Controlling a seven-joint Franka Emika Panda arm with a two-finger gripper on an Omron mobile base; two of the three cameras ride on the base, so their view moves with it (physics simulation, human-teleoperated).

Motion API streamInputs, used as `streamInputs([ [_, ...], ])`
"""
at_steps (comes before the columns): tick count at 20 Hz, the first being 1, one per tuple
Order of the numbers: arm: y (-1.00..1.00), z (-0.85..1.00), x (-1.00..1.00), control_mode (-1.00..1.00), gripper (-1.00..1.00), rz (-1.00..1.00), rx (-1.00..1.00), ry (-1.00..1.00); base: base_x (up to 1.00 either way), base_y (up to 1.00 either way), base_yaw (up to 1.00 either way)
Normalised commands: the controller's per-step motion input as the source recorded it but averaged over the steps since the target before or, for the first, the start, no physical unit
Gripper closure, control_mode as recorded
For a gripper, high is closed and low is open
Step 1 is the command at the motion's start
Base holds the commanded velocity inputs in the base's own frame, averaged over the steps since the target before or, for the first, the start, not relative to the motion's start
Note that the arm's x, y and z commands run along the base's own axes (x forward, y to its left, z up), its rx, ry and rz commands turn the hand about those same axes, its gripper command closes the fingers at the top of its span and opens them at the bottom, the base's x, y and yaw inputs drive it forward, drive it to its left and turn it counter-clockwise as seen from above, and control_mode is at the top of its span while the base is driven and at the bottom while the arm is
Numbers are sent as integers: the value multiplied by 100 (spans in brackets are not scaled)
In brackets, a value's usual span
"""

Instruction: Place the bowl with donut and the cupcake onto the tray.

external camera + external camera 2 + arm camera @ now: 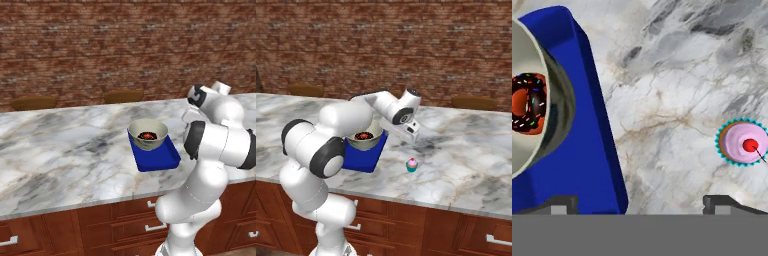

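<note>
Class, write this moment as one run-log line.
gripper: open, empty | bowl with donut: on tray | cupcake: on counter, beside tray | left: place cupcake

Marble counter (466,150): blue tray (363,159), cupcake (412,164).

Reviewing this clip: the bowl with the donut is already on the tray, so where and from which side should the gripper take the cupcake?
Come from straight above and close on the teal wrapper of the cupcake, below the pink frosting. It stands upright on bare counter, apart from the tray, so both sides look free. The open gripper should centre over it first; the wrapper is probably firmer than the frosting.
</note>
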Motion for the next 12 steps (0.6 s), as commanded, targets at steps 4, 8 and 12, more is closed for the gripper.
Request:
streamInputs([
  [4,-21,-28,-67,-100,-100,-6,-7,14,0,0,0],
  [8,-18,-28,-57,-100,-100,-3,-10,17,0,0,0],
  [12,-5,-21,-43,-100,-100,-3,-9,12,0,0,0],
])
